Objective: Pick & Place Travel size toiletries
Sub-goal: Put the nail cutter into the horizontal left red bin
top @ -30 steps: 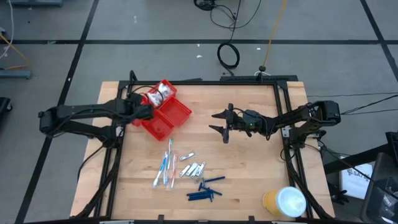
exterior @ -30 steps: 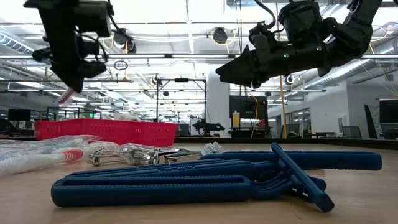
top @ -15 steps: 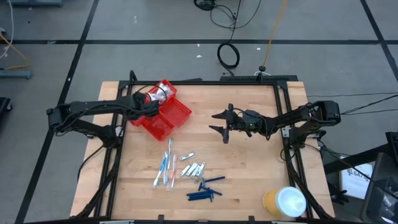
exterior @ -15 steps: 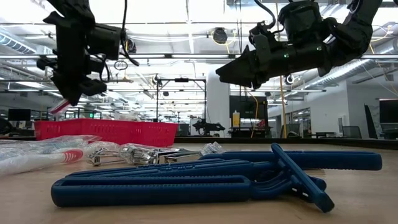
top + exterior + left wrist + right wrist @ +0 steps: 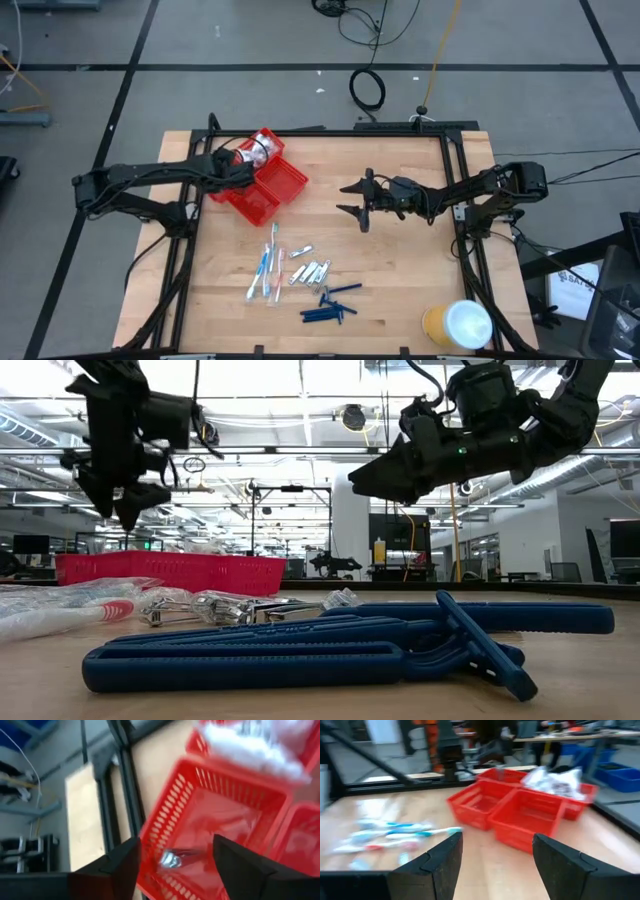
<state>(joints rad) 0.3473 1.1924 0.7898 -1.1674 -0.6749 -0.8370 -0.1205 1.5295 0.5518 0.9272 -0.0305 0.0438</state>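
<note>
1. Left gripper (image 5: 240,172) above red tray (image 5: 285,187), fingers apart, empty.
2. Right gripper (image 5: 357,200) beside tray, fingers apart, empty.
3. Toothbrushes (image 5: 266,266), clippers (image 5: 312,270) below tray; light, slippery; likely best pinched mid-length.

My two arms are dark, nearly black, built of slim tubular links joined by chunkier rounded joint housings, with black cables running loosely alongside them. My left gripper (image 5: 243,172) and right gripper (image 5: 356,201) each end in a pair of matte black, wedge-shaped fingers (image 5: 235,865) with flat, angular faces, and the right one's block-like body (image 5: 470,430) carries a small green light. Each arm rises from a black base at a side edge of the desk (image 5: 400,290).
</note>
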